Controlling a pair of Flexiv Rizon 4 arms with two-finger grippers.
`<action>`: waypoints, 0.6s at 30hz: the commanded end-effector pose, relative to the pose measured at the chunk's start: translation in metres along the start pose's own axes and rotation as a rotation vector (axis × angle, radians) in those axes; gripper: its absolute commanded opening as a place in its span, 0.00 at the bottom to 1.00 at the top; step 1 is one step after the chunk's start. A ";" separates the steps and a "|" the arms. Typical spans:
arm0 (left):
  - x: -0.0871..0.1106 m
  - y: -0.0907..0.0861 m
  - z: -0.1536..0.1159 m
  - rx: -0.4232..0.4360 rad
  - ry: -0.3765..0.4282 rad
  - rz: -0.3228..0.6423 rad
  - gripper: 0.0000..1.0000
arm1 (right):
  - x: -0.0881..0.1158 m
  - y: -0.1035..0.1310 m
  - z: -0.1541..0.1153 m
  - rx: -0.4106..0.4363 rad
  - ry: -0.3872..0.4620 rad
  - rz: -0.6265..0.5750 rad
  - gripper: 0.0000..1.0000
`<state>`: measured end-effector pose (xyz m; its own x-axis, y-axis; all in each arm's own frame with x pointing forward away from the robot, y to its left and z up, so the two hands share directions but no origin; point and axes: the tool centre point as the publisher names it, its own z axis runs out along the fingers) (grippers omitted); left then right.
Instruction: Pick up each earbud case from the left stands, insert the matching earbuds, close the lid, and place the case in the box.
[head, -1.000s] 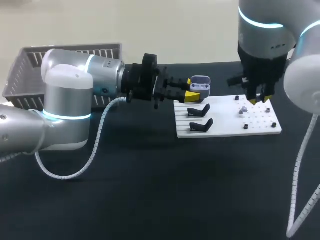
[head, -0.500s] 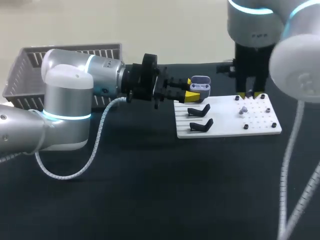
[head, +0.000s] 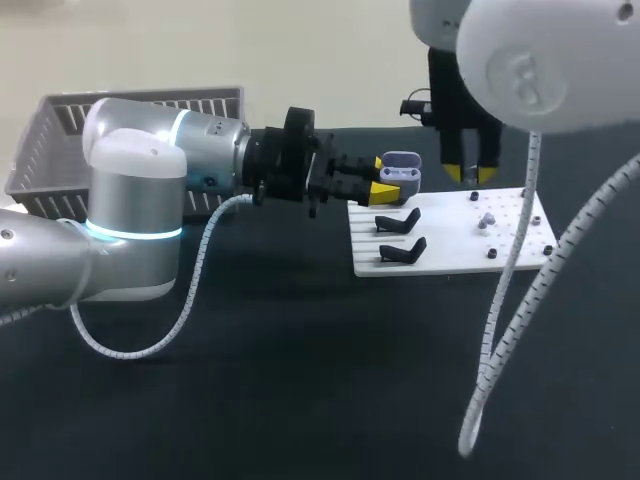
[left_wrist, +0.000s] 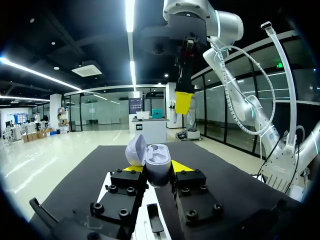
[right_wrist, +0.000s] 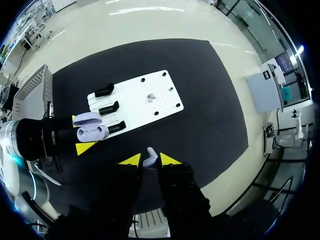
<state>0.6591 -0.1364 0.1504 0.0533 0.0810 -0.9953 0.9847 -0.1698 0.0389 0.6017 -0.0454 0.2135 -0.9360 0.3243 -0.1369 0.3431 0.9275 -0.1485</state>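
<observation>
From the head view, the left hand (head: 384, 177) is closed on the open case (head: 402, 170), holding it just off the far left corner of the white board (head: 450, 255). Three black stands (head: 397, 220) stand on the board's left part, and a small earbud (head: 487, 218) lies on its right part. The right hand (head: 467, 175) hangs above the board's far edge, fingers pointing down. The grey basket (head: 40, 160) stands on the black table (head: 300, 380), well to the left of the board.

In the left wrist view, the case (left_wrist: 159, 167) sits between the left hand's two yellow tips, gripped from both sides, its lid tipped up and back. The right hand (left_wrist: 183, 104) hangs high beyond it.

In the right wrist view, the right hand (right_wrist: 150, 161) is pinched on a pale second earbud (right_wrist: 150, 156), both yellow tips touching it. Far below lies the board (right_wrist: 165, 90), with the first earbud (right_wrist: 150, 96) near its middle. The open case (right_wrist: 92, 131) is in the left hand (right_wrist: 81, 134), just beside the board's edge next to the stands.
</observation>
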 end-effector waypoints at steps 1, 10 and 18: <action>0.000 0.000 0.000 0.000 0.001 0.000 0.00 | 0.000 0.002 0.000 0.006 0.002 0.001 0.00; 0.000 0.000 0.000 0.000 0.001 0.000 0.00 | 0.000 0.002 0.000 0.006 0.002 0.001 0.00; 0.001 0.000 0.001 -0.003 0.006 -0.004 0.00 | 0.001 0.011 -0.012 0.012 -0.008 0.068 0.00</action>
<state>0.6595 -0.1363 0.1500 0.0504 0.0828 -0.9953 0.9851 -0.1683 0.0359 0.6049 -0.0378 0.2194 -0.9134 0.3787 -0.1491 0.3989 0.9058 -0.1430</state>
